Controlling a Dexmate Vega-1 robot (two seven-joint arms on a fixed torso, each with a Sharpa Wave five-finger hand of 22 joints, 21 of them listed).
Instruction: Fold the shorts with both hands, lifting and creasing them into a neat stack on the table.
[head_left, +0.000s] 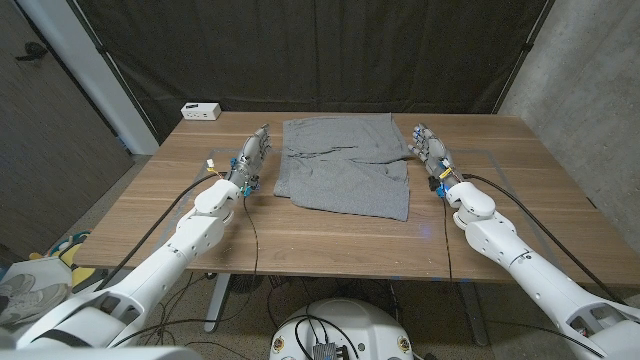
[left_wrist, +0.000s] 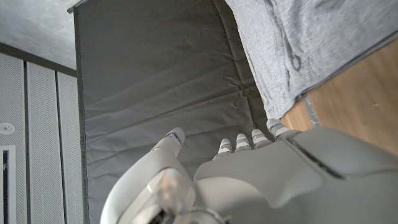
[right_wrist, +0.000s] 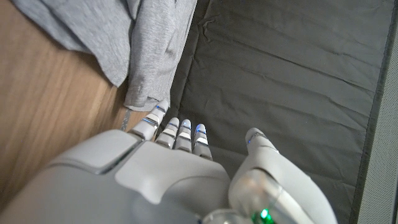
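Grey shorts (head_left: 345, 165) lie mid-desk, already partly doubled, between both hands.
Left hand (head_left: 252, 158) and right hand (head_left: 429, 152) flank them, fingers released, grasping nothing; uneven pinches could skew the crease.

My right hand (right_wrist: 186, 168) holds nothing, fingers (right_wrist: 177, 130) extended together beside the grey shorts (right_wrist: 118, 37) on the wooden table (right_wrist: 50, 118). Dark curtain (right_wrist: 292, 68) behind.
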